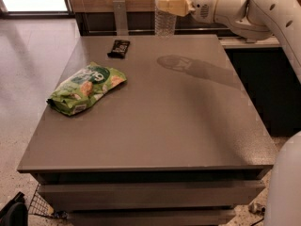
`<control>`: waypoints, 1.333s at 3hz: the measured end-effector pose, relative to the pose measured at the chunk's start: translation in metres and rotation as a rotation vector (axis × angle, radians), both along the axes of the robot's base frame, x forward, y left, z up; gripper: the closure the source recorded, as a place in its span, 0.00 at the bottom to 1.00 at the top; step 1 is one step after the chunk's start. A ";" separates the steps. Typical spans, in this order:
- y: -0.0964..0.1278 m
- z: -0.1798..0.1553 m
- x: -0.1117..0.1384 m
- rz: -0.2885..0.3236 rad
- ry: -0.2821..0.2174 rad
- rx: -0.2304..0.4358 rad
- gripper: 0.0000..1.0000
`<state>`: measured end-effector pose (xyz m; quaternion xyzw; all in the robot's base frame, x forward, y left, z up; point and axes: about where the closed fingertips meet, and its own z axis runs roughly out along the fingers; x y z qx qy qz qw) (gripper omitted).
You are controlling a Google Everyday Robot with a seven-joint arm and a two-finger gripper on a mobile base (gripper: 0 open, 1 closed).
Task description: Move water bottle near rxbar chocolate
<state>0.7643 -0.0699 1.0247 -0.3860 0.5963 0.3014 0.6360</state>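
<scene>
The water bottle (165, 20) is a clear ribbed plastic bottle, held in the air at the top of the view over the table's far edge; its cap is cut off by the frame. My gripper (170, 5) comes in from the right and is shut on the bottle's upper part, its cream fingers (173, 6) across it. The rxbar chocolate (119, 48) is a small flat black bar lying on the grey table (155, 121) near the far left, to the left of and nearer than the bottle.
A green crinkled snack bag (86, 87) lies on the table's left side. A grey upright post (120, 17) stands behind the table's far edge. My white arm (254, 8) spans the upper right. A dark counter (263, 74) stands to the right.
</scene>
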 end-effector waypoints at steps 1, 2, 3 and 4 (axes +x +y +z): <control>0.000 0.000 0.000 0.000 0.000 0.000 1.00; 0.011 -0.007 0.011 -0.008 0.016 -0.034 1.00; 0.029 -0.029 0.030 -0.020 0.053 -0.046 1.00; 0.050 -0.047 0.043 -0.012 0.076 0.012 1.00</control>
